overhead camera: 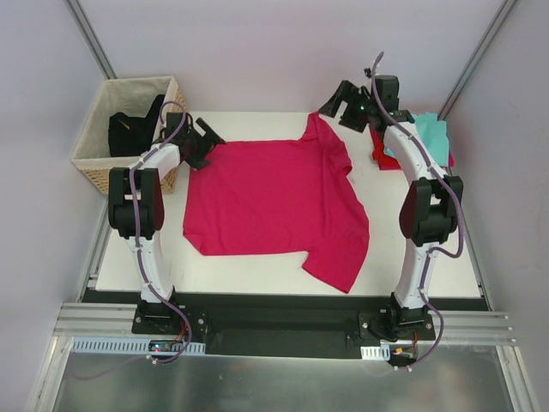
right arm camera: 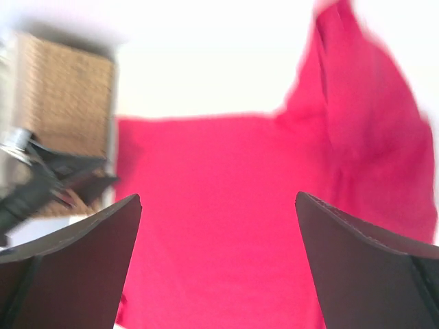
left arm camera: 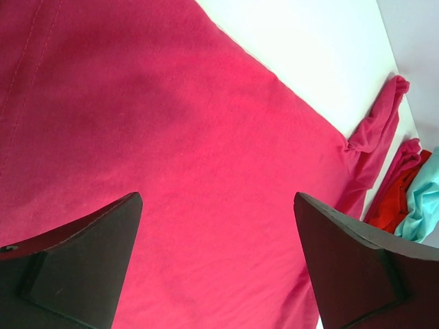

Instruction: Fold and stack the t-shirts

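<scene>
The large magenta-pink t-shirt lies spread on the white table, its right part folded over and rumpled. It fills the left wrist view and the right wrist view. My left gripper is open and empty at the shirt's far left corner. My right gripper is open and empty, raised above the shirt's far right corner. A teal t-shirt lies on a red t-shirt at the far right; both show in the left wrist view, teal and red.
A woven wicker basket with dark cloth inside stands at the far left of the table; it also shows in the right wrist view. Grey walls close off the back and sides.
</scene>
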Controlling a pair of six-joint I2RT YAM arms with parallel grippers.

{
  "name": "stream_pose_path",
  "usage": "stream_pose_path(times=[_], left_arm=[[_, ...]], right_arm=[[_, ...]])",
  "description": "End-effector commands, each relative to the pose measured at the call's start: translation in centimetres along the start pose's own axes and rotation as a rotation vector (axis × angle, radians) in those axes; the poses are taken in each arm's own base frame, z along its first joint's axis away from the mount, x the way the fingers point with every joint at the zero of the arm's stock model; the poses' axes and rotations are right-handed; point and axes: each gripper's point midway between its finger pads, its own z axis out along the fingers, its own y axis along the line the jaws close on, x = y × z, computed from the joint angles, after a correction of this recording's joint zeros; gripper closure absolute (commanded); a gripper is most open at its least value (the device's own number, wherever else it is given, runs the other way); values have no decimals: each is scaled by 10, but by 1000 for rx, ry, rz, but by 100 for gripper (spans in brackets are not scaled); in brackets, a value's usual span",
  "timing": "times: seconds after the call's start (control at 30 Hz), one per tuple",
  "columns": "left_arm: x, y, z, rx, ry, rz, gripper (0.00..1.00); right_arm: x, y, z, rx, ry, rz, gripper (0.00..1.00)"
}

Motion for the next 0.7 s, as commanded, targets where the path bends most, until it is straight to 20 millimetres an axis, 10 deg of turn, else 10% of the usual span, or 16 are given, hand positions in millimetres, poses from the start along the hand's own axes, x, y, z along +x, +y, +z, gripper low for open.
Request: stream_pose_path(times=[0.0,0.27,0.67], left_arm=[[-44,-35,-36,82,-149,25,8],[-35,-29,-34,71,-133,39,8],[-14,-26,-35,55,-110,90,9]], right_arm=[[-40,33,1,-83,-117,-16,0],[22,-27,50,6,31,61,2],[27,-115,-4,318,-22,16,2]])
